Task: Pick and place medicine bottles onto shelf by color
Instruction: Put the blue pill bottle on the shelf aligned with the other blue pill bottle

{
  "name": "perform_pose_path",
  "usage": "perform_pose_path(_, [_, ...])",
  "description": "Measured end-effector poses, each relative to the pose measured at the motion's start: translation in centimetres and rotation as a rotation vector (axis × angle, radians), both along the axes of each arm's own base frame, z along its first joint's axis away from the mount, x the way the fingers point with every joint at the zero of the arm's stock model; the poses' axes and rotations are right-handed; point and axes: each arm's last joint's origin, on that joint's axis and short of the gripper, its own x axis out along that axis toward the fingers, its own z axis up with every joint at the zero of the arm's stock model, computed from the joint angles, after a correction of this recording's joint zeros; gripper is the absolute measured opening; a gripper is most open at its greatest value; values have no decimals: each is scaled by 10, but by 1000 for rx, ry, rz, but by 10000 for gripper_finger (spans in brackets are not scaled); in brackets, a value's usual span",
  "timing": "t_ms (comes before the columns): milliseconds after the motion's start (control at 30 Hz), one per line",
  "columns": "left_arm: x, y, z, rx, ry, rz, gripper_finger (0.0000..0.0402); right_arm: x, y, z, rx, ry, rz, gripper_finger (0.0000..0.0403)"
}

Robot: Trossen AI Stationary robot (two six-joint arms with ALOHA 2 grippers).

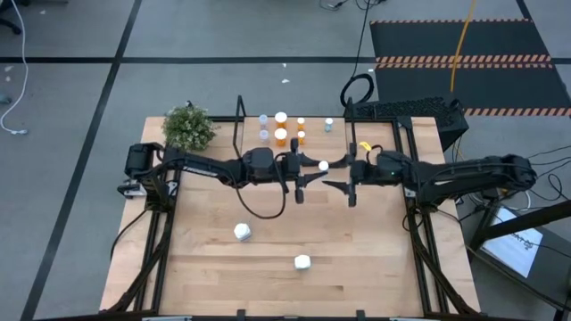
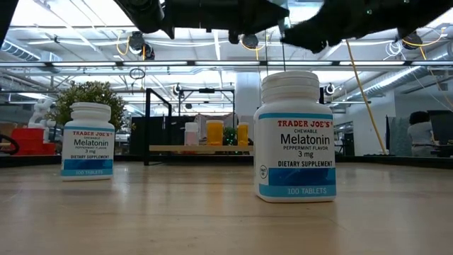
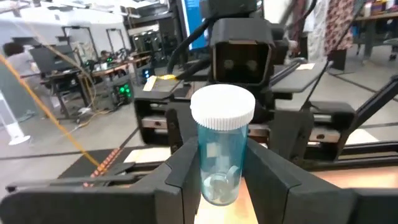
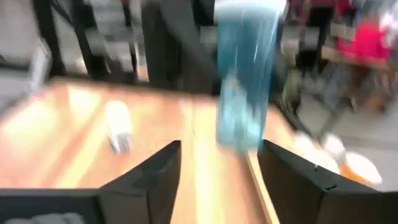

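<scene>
The left end effector (image 3: 217, 180) clamps a pale blue bottle (image 3: 221, 149) upright above mid-bench, facing the right end effector (image 4: 217, 168), whose fingers stand apart around it without touching, seemingly a handover toward the shelf (image 1: 294, 134) at the far edge.

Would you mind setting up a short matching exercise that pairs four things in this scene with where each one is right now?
Things:
1. pale blue bottle
2. orange bottles
3. white Melatonin bottles
4. potted plant

Places:
A. standing on the bare tabletop, near the front
B. at the table's far left corner
C. between the left gripper's fingers, above the table
D. on the shelf at the back

Pairs: 1-C, 2-D, 3-A, 4-B
</scene>
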Motion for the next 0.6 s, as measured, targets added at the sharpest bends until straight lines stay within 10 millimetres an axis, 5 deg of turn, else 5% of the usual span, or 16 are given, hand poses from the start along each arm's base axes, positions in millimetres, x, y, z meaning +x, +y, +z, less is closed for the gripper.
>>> perform_pose_path(167, [0,8,-4,-5,40,22,113,-8,-1,9,3,213,-34,232])
perform_pose_path(600, [-1,17,-15,-8,155,43,113,-17,4,33,34,80,-106,238])
